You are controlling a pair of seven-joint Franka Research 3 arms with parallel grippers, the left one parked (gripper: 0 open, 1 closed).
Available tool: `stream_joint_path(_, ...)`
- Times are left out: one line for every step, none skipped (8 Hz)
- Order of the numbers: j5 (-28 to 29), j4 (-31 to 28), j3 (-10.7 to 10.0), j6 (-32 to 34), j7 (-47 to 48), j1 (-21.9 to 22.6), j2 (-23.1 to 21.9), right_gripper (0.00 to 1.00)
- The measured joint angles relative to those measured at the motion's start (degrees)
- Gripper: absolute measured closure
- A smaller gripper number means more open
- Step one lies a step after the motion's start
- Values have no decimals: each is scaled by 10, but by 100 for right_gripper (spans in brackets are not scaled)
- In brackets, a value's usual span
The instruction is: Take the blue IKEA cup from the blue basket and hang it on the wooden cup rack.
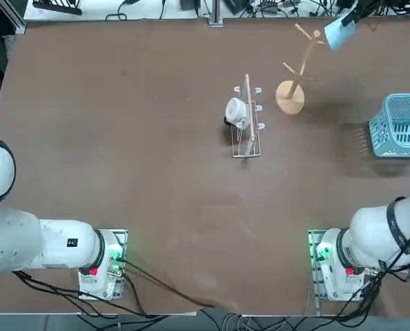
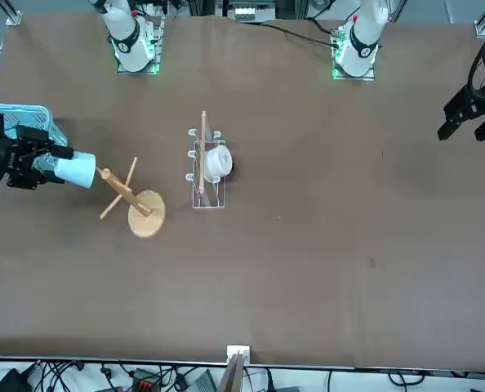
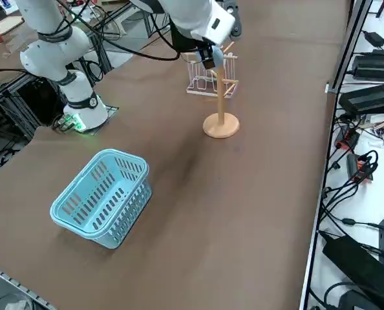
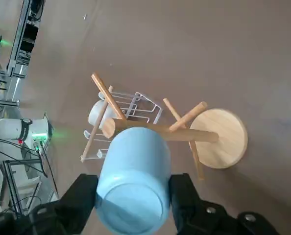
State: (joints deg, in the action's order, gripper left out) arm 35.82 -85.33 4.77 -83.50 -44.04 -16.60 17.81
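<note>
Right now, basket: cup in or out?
Out. The basket sits empty; the cup is held in the right gripper by the rack.

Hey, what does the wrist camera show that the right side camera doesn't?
Only the wrist view clearly shows the right gripper shut on the blue IKEA cup, its jaws pressing both sides, right above the top of the wooden cup rack. Only the side view shows the blue basket, with nothing in it. Both show the rack and the wire rack, but only the wrist view shows the white cup on it.
</note>
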Motion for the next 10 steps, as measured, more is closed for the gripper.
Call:
stream_joint_path(0, 0, 0, -1, 0, 4, 7, 15)
stream_joint_path(0, 0, 0, -2, 0, 9, 11, 15)
stream_joint_path(0, 0, 0, -6, 0, 12, 12, 14)
stream_joint_path(0, 1, 0, -11, 0, 14, 12, 10)
stream_joint_path(-3, 4, 0, -13, 0, 15, 12, 4)
stream_joint_path(-12, 13, -1, -14, 0, 15, 12, 0)
stream_joint_path(-33, 30, -1, -14, 2, 16, 11, 0)
stream_joint_path(-61, 53, -1, -14, 17, 20, 10, 0)
stream_joint_path(-89, 74, -1, -13, 48, 28, 7, 0)
stream_joint_path(-125, 91, -1, -10, 88, 40, 3, 0)
